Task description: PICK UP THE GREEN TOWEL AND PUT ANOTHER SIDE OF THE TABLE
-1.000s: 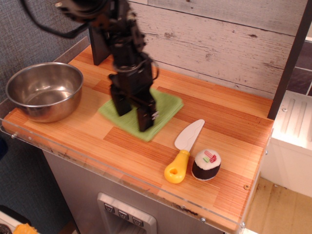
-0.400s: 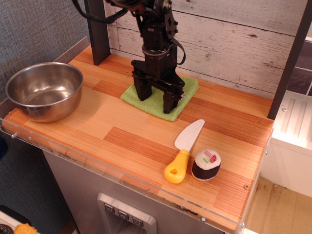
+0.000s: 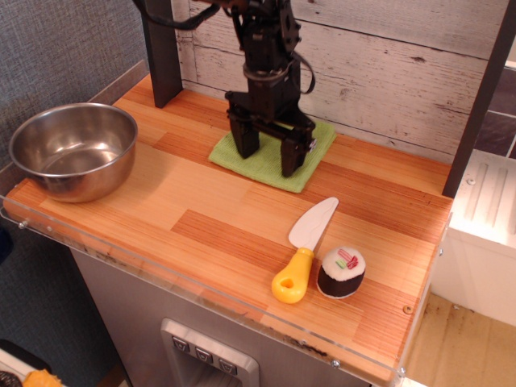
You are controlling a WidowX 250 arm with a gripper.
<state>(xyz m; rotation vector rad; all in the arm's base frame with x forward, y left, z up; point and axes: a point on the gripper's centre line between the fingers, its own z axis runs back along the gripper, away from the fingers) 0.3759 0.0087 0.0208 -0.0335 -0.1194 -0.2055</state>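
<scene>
Green towel (image 3: 272, 159) shifted toward wall; knife (image 3: 305, 247) apart.

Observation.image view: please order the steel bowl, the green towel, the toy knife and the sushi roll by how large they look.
1. steel bowl, largest, though it sits farther from the camera than the knife
2. green towel, partly covered by the claw
3. toy knife, close to the towel in length
4. sushi roll, smallest

Matt cloth green towel (image 3: 272, 158), glossy wooden table (image 3: 201, 210)
</scene>
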